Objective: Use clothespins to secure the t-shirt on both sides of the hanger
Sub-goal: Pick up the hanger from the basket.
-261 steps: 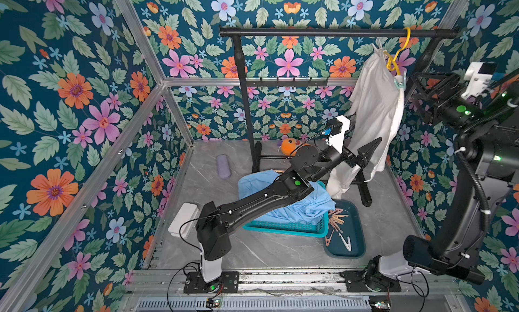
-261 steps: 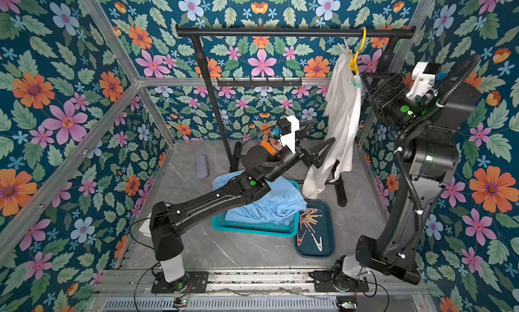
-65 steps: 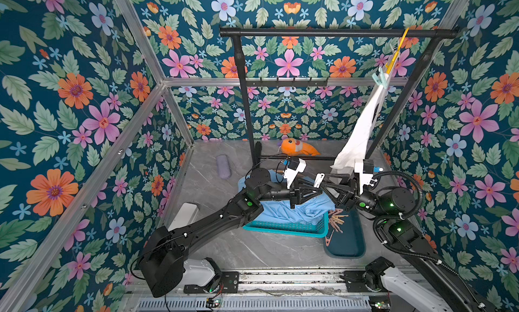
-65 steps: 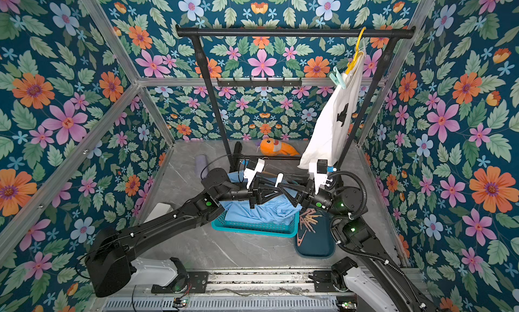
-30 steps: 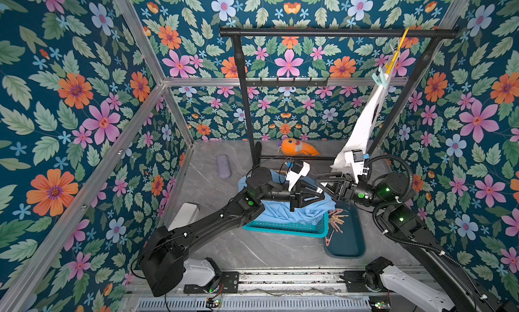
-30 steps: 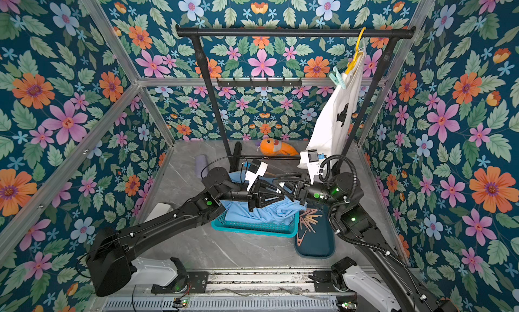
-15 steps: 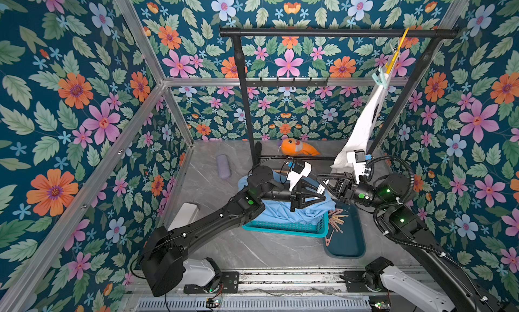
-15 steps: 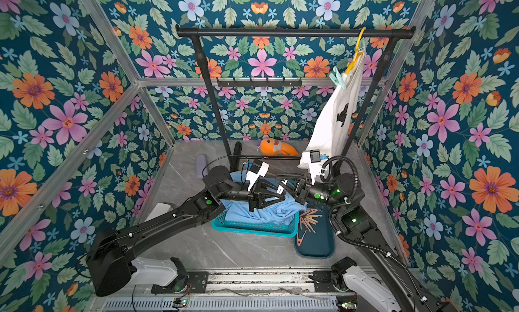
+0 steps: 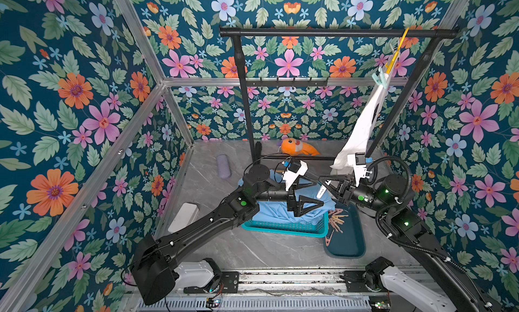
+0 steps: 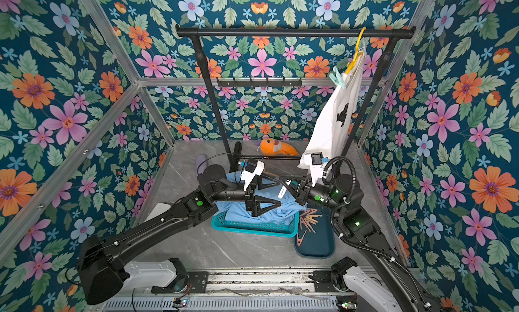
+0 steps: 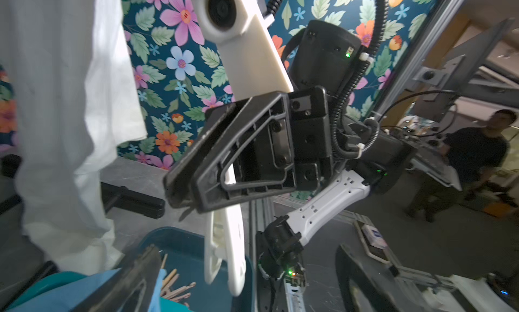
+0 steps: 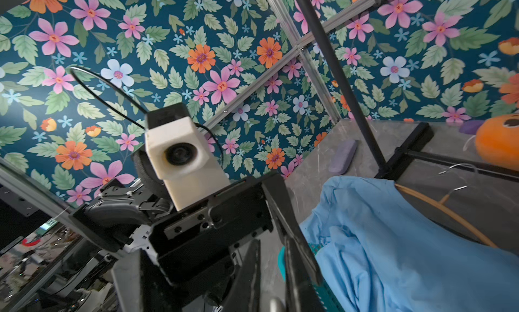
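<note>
The white t-shirt [image 9: 365, 128] hangs on a yellow hanger [image 9: 396, 55] at the rack's right end, and a mint clothespin [image 9: 376, 79] is clipped at its near shoulder. Over the basket the two grippers meet tip to tip. My right gripper [image 9: 327, 184] is shut on one end of a white clothespin [image 9: 321, 190], seen hanging down in the left wrist view [image 11: 224, 240]. The left gripper [image 9: 316, 192] stands open with its jaws either side of that clothespin, not touching it. Several more clothespins [image 9: 337, 218] lie in a dark teal tray [image 9: 345, 243].
A turquoise basket [image 9: 283, 227] holds a blue garment [image 12: 393, 240] and a wooden hanger [image 12: 438, 209]. At the back are the black rack [image 9: 244, 100], an orange plush toy [image 9: 297, 147] and a purple roll [image 9: 223, 170]. A white box [image 9: 184, 216] lies by the left wall.
The right gripper shut on the white clothespin while the left still held it. The left gripper then opened and let go, so the clothespin has passed to the right gripper.
</note>
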{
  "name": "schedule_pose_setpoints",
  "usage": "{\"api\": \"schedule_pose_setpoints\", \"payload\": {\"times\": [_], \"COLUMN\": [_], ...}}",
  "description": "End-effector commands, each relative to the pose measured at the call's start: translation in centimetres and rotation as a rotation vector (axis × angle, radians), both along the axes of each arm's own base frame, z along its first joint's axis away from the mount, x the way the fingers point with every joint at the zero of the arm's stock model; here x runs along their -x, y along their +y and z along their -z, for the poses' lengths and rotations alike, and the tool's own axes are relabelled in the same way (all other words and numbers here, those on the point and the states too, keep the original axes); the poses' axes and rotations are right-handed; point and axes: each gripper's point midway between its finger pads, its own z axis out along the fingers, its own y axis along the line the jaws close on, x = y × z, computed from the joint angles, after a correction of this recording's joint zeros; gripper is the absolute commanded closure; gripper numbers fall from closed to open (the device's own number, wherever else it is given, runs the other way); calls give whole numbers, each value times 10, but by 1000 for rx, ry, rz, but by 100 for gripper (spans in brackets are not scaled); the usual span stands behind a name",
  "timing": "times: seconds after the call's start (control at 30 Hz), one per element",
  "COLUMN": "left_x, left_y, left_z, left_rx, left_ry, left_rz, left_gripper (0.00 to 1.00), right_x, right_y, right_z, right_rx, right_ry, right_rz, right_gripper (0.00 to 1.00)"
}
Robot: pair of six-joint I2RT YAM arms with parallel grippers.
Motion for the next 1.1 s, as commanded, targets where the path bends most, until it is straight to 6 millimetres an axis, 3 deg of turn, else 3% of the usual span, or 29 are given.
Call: {"api": "schedule_pose_setpoints", "payload": {"times": [0.0,0.17,0.47,0.6,0.73,0.93,1.07], "left_x": [-30,-86,-208,-253,-268,-264,-276], "left_y": [16,40,72,86,84,80,82], "left_z": [15,36,159,173,189,215,217], "left_rx": [-131,-256,-841,-956,-1031,-1114,-1140], "left_ry": [-113,-113,-165,-173,-226,-283,-326], "left_rz": [-199,-341,-531,-638,-631,-539,-584], "left_gripper": [1,8,20,28,27,19,20], "right_x": [-17,-25,-31,-33,-34,-37,-39], "right_y": [-18,-35,-26,-19,-16,-13,-11], "right_z": [14,38,67,75,79,86,87], "right_rx": [84,175,223,222,203,215,215], "right_ry": [-6,12,38,52,49,58,58], "right_rz": [156,265,229,196,182,174,168], "right_gripper": [100,100,100,100,100,100,100]}}
